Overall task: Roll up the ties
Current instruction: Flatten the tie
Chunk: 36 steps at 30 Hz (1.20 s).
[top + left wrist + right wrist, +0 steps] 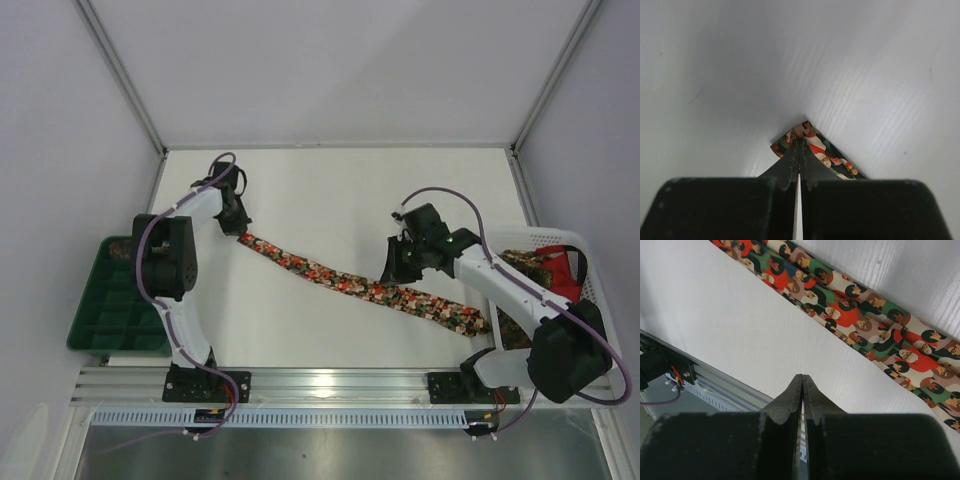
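Note:
One tie (370, 290), patterned in red, green and cream, lies stretched diagonally across the white table from upper left to lower right. My left gripper (240, 228) is at its narrow upper-left end. In the left wrist view that gripper (800, 142) is shut, its tips pinching the tie's end (825, 152) against the table. My right gripper (393, 270) sits by the tie's middle. In the right wrist view it (802, 377) is shut with nothing between its fingers, and the tie (855, 310) runs across the table beyond the tips.
A white basket (560, 235) at the right table edge holds more patterned fabric (530, 265) and something red. A green compartment tray (110, 310) stands off the left edge. The metal rail (330, 385) runs along the near edge.

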Tool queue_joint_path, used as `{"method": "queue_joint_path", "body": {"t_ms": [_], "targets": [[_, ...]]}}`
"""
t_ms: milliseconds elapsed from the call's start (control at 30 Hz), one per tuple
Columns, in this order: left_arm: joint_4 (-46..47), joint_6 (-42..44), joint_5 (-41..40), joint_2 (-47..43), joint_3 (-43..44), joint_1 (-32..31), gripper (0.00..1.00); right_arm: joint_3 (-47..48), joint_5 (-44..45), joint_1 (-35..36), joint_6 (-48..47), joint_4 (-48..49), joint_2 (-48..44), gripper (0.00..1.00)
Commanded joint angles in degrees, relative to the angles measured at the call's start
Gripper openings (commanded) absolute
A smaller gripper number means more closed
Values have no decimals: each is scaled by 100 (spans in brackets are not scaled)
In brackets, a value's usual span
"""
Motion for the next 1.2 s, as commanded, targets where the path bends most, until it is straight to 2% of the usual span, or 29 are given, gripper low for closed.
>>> {"method": "queue_joint_path", "body": {"t_ms": [0, 67, 133, 267, 333, 533, 633, 933, 1167], "targets": [[-134, 130, -393, 268, 308, 139, 1, 8, 123, 104, 105, 166, 238, 8], [-230, 51, -569, 365, 344, 191, 0, 17, 185, 218, 79, 183, 484, 25], [-344, 7, -815, 427, 448, 279, 0, 87, 334, 324, 53, 157, 712, 34], [-459, 68, -939, 594, 572, 402, 0, 429, 808, 395, -62, -167, 1397, 33], [-512, 86, -1035, 603, 572, 490, 1, 631, 1160, 395, -36, -291, 1556, 25], [-530, 139, -1141, 471, 432, 508, 0, 781, 1547, 360, 70, -309, 1776, 18], [-398, 138, -1142, 366, 283, 508, 0, 641, 1915, 281, 158, -370, 1908, 21], [-538, 165, -1133, 699, 598, 815, 0, -361, 2180, -229, 281, -115, 2050, 25], [-460, 270, -703, 489, 538, 956, 1, 296, 1785, 77, -97, -54, 1548, 32]]}}
